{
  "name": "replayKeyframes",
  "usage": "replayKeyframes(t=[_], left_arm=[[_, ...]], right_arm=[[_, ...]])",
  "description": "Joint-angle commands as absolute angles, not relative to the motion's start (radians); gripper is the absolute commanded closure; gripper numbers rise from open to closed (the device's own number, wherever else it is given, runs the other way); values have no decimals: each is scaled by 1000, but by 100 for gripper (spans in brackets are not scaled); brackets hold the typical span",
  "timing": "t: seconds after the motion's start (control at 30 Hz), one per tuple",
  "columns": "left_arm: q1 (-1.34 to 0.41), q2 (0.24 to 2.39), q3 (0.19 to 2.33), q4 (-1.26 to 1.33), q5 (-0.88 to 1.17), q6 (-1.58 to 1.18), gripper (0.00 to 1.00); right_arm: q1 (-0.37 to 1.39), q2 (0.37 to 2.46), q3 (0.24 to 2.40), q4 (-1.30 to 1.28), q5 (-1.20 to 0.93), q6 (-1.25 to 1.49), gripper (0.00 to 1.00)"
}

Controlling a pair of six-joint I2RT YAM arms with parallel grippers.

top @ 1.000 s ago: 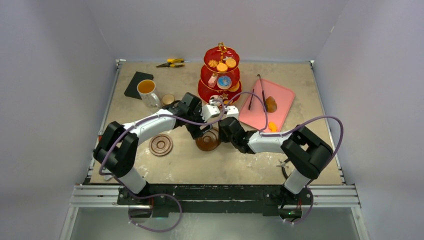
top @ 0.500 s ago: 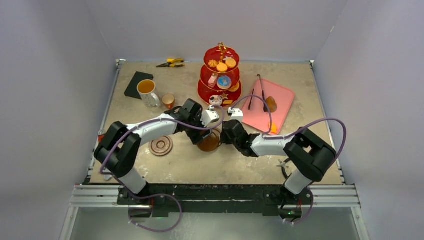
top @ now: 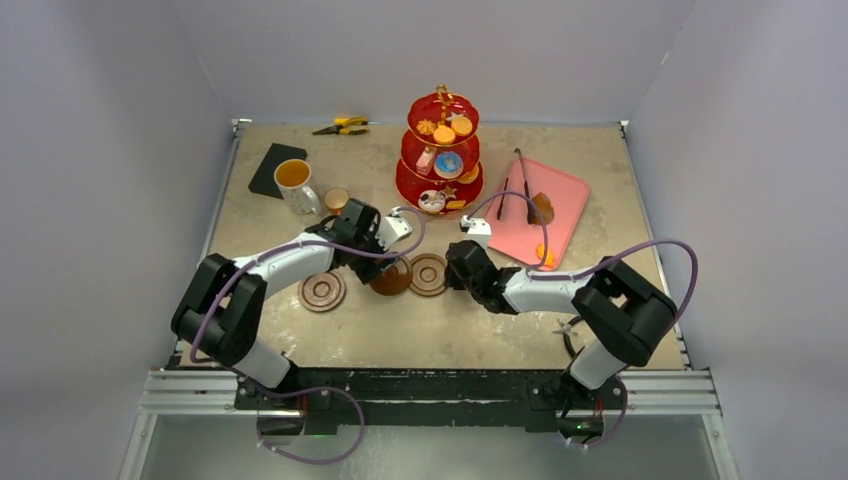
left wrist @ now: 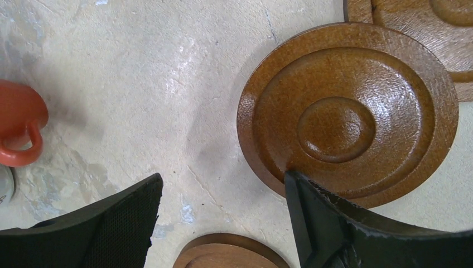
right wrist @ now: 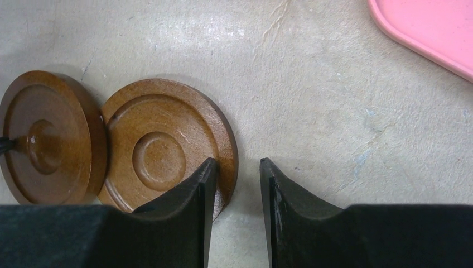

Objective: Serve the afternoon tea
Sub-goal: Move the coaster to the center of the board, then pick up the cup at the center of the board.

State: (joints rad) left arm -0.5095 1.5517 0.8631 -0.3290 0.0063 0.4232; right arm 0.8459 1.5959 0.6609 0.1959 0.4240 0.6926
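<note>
**Status: early stage.** Three brown saucers lie on the desk in a rough row ahead of the arms. The left saucer sits apart. The middle saucer and the right saucer are rim to rim (whether one rim rides on the other cannot be settled). All three are bare.

**Fingers.** The left fingers stand wide apart and hold nothing. One tip overlaps the near rim of the middle saucer; the other is over bare desk. The right fingers are a narrow gap apart and straddle the rim of the right saucer, one tip above the wood and one above the desk. Desk shows between them, so I judge there is no clamp.

**Not yet served.** The white mug of amber tea and the copper cup stand side by side at the far left, well apart from the saucers. The red stand sits at the far middle of the desk with pastries on every tier. A brown pastry lies on the pink tray beside the black tongs.

**Judgement.** The saucers are laid out, though the touching pair probably needs spacing. Moving the drinks onto the saucers and plating any pastry remain outstanding.
</note>
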Motion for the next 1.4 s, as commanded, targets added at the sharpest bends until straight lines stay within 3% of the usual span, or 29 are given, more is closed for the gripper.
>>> replayKeyframes(t=[0.0,0.1,0.47,0.7,0.9,1.03,1.13,1.37], left_arm=[[-496,1531,822,-343,-33,501,21],[-482,1517,803,-351,-34,528,21],[-463,1452,784,-385,-6,531,22],[-462,1447,986,-538,85,461,17],[-420,1463,1303,-693,115,361,9],[-299,1486,1521,-765,142,291,5],[-189,1506,1649,-802,148,270,1],[106,1545,1732,-797,244,205,1]], right_arm=[[844,1607,660,37,480,734,63],[841,1583,652,11,496,757,57],[824,1519,649,-80,525,779,54],[821,1401,687,-121,559,734,48],[824,1323,818,54,478,493,30],[825,1428,945,219,285,312,23],[828,1598,1165,162,185,235,23],[931,2006,1649,4,209,208,21]])
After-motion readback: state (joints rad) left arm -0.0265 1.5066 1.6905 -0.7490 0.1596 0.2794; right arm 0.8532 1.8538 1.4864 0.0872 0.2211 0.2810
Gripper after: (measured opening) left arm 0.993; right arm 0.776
